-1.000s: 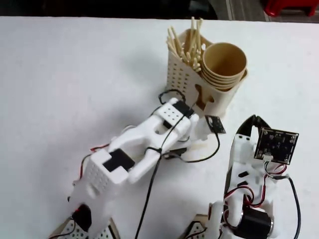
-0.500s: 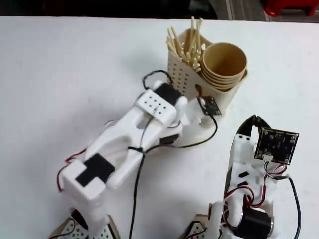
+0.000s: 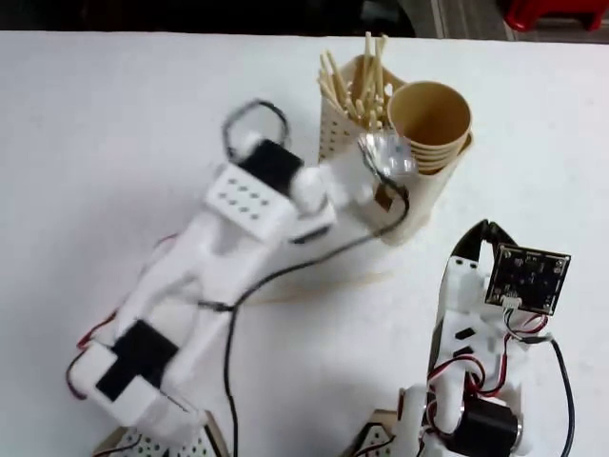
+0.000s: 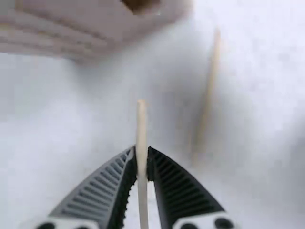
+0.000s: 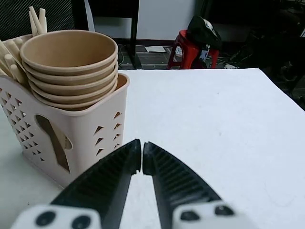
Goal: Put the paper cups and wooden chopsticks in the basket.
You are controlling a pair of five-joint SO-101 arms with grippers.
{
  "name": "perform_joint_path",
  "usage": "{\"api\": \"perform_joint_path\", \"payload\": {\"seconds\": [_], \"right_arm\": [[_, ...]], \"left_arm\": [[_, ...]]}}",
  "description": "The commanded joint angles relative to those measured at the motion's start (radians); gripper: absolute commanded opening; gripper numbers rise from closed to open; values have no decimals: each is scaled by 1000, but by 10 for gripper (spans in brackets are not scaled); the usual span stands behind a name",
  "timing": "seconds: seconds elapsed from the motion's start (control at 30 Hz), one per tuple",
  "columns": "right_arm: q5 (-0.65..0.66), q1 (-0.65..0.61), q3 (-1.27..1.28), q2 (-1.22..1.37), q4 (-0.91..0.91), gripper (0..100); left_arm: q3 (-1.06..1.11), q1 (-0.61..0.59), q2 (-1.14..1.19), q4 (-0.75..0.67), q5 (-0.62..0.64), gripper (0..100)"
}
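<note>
A cream perforated basket stands at the back of the table, with a stack of paper cups and several wooden chopsticks upright in it. My left gripper is shut on one wooden chopstick, lifted above the table beside the basket's front wall. Another chopstick lies flat on the table in front of the basket. My right gripper is shut on nothing and sits low, just in front of the basket and the cups.
The left arm's white body stretches diagonally from the table's near left to the basket. The right arm stays at the near right. A red stool stands on the floor beyond the table's far edge.
The left arm has risen and swung away from the near edge, carrying its gripper up alongside the basket. The chopstick lying on the table has come into sight. The right arm has not moved.
</note>
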Motion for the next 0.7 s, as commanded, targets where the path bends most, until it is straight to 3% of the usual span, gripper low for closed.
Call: {"api": "perform_joint_path", "payload": {"seconds": [0.0,0.1,0.2,0.4,0.67], "right_arm": [[2,4,-8,-13,-16,25],[2,4,-8,-13,-16,25],[2,4,-8,-13,-16,25],[2,4,-8,-13,-16,25],[2,4,3,-13,-36,25]], "left_arm": [[-276,-41,-102,-15,75,23],[-428,-47,-101,-66,114,23],[-512,-48,-101,-203,144,23],[-523,-41,-99,-562,195,22],[-517,-42,-88,-862,308,23]]}}
